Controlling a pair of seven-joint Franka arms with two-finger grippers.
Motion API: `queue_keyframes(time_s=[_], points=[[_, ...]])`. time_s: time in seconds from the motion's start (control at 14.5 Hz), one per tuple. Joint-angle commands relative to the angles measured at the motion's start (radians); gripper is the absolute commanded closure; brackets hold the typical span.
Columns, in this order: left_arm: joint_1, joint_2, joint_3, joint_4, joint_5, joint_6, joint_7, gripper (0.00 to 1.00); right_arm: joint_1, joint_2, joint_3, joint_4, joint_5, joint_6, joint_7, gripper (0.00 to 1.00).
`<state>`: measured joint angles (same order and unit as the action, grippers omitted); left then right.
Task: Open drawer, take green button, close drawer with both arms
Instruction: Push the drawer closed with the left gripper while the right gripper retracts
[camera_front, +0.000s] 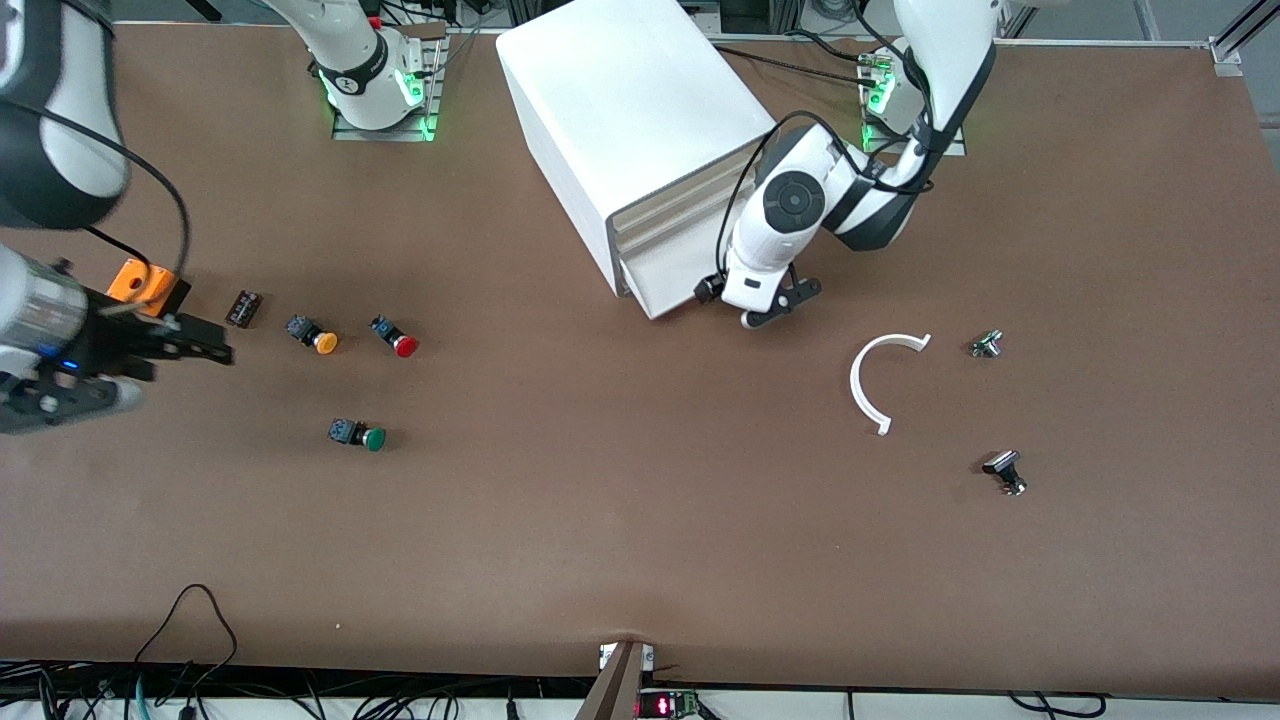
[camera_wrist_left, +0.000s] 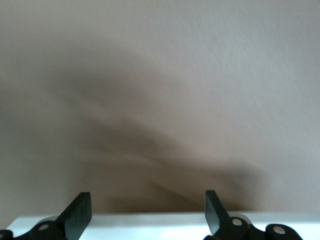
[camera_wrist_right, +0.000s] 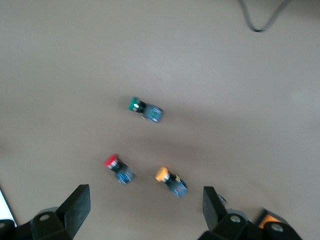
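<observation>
The white cabinet (camera_front: 625, 120) stands at the back middle, and its lowest drawer (camera_front: 672, 285) looks partly open. The green-capped button (camera_front: 360, 435) lies on the table toward the right arm's end, nearer to the front camera than the other two buttons. It also shows in the right wrist view (camera_wrist_right: 145, 110). My left gripper (camera_front: 782, 303) is open and empty, right in front of the drawer's cream front. In the left wrist view the left gripper (camera_wrist_left: 147, 215) has a white edge between its fingers. My right gripper (camera_front: 205, 345) is open and empty, up over the table beside the buttons, and also shows in its wrist view (camera_wrist_right: 146, 210).
A red-capped button (camera_front: 395, 337) and an orange-yellow-capped button (camera_front: 312, 334) lie side by side, with a small black part (camera_front: 243, 308) next to them. Toward the left arm's end lie a white curved strip (camera_front: 875, 385) and two small parts (camera_front: 987, 344) (camera_front: 1005, 472).
</observation>
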<state>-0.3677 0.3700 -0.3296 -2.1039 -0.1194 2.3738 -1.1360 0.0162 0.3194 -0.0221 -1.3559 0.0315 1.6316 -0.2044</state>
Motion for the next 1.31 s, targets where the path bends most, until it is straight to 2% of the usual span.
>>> queue_keyframes(time_s=[0.0,0.28,0.55,0.9,1.1,1.24], points=[[0.009,-0.039,-0.04,-0.044,-0.032,-0.011,-0.011,0.0,0.001,-0.143,0.014,-0.057,-0.036,-0.105,0.011,0.0],[0.007,-0.022,-0.068,-0.053,-0.094,-0.008,-0.011,0.0,-0.047,-0.23,0.014,-0.129,-0.038,-0.102,-0.073,0.0],[0.007,-0.016,-0.095,-0.067,-0.163,-0.005,-0.011,0.0,-0.061,-0.223,-0.015,-0.1,-0.036,-0.111,-0.139,0.0],[0.007,-0.013,-0.1,-0.068,-0.163,-0.01,-0.007,0.0,-0.058,-0.218,-0.013,-0.101,-0.036,-0.121,-0.229,0.0],[0.007,0.003,-0.141,-0.076,-0.163,-0.013,0.004,0.0,-0.061,-0.21,-0.021,-0.1,-0.041,-0.119,-0.256,0.0],[0.009,0.001,-0.14,-0.071,-0.163,-0.013,0.007,0.0,-0.055,-0.212,-0.015,-0.1,-0.115,-0.122,-0.254,0.0]])
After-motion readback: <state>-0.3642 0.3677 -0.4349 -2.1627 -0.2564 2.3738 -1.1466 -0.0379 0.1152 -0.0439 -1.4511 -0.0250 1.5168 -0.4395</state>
